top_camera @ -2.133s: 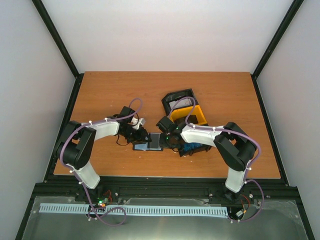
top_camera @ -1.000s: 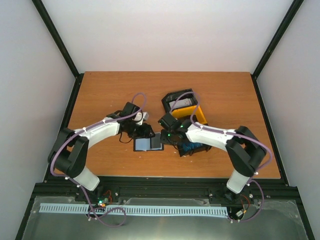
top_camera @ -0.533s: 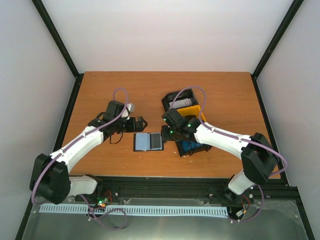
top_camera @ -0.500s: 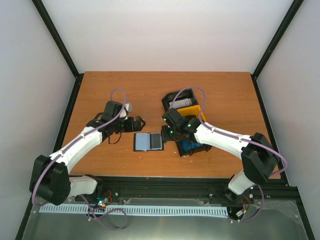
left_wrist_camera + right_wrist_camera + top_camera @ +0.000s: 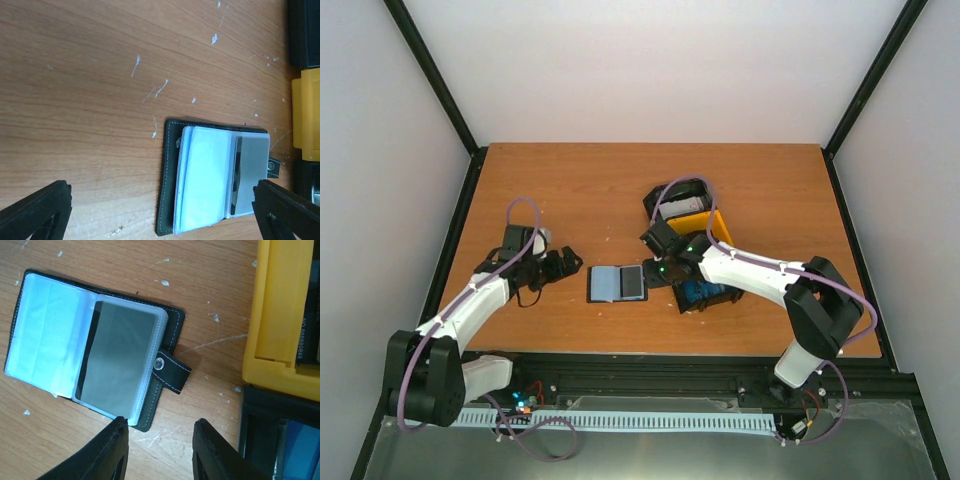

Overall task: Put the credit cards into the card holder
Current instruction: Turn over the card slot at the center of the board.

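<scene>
The black card holder [image 5: 617, 283] lies open on the table between both arms, clear sleeves facing up. A grey credit card [image 5: 117, 357] sits in its right sleeve, beside the clasp tab [image 5: 172, 372]. The same holder [image 5: 205, 180] and grey card [image 5: 252, 170] show in the left wrist view. Blue credit cards [image 5: 701, 292] lie in the tray's near compartment, their blue edge [image 5: 300, 450] at the right. My left gripper [image 5: 570, 263] [image 5: 160, 220] is wide open, left of the holder, touching nothing. My right gripper [image 5: 655, 268] [image 5: 157, 452] hovers open over the holder's right edge with nothing between its fingers.
A black-and-yellow tray [image 5: 705, 228] stands right of the holder, with its yellow wall [image 5: 280, 305] close to my right gripper. Its far black compartment [image 5: 678, 205] holds light-coloured cards. Bare scratched wood [image 5: 100, 75] stretches to the left and far side.
My left arm has drawn back to the left, away from the holder, and its jaws have opened wide. My right gripper's jaws have opened. The holder now lies flat and open.
</scene>
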`<state>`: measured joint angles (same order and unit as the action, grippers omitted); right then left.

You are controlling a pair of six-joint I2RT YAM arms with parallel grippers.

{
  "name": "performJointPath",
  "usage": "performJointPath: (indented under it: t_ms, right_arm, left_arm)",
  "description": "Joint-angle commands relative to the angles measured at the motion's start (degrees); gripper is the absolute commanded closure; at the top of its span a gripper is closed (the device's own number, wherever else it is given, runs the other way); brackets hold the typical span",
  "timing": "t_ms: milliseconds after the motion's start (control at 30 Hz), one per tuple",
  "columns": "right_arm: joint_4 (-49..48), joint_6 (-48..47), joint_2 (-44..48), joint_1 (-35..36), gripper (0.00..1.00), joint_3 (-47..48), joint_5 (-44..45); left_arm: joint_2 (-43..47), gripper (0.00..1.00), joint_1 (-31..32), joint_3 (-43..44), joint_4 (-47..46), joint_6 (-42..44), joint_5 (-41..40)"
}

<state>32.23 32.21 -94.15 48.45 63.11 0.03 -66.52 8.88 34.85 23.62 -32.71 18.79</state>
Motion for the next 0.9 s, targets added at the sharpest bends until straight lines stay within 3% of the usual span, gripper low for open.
performJointPath:
  t_ms: [0, 200, 667, 867]
  right_arm:
    - [0.30, -3.37, -0.42, -0.37, 0.64, 0.35, 2.39]
    - [-0.57, -5.95, -2.32, -0.46, 0.60, 0.72, 3.42]
    - [-0.81, -8.94, -8.77, -0.46, 0.58, 3.40, 0.36]
    - [-1.17, -9.97, -9.96, -0.37, 0.58, 5.41, -2.38]
  left_arm:
    - [0.53, 0.00, -1.11, -1.04, -2.10, -2.59, 2.61]
    - [-1.89, 0.02, -1.24, -5.38, -7.71, -4.35, 11.75]
    - [-8.66, 0.14, -1.22, -6.82, -10.03, -1.30, 18.80]
    - [-11.17, 0.32, -1.24, -5.69, -9.70, -0.30, 20.23]
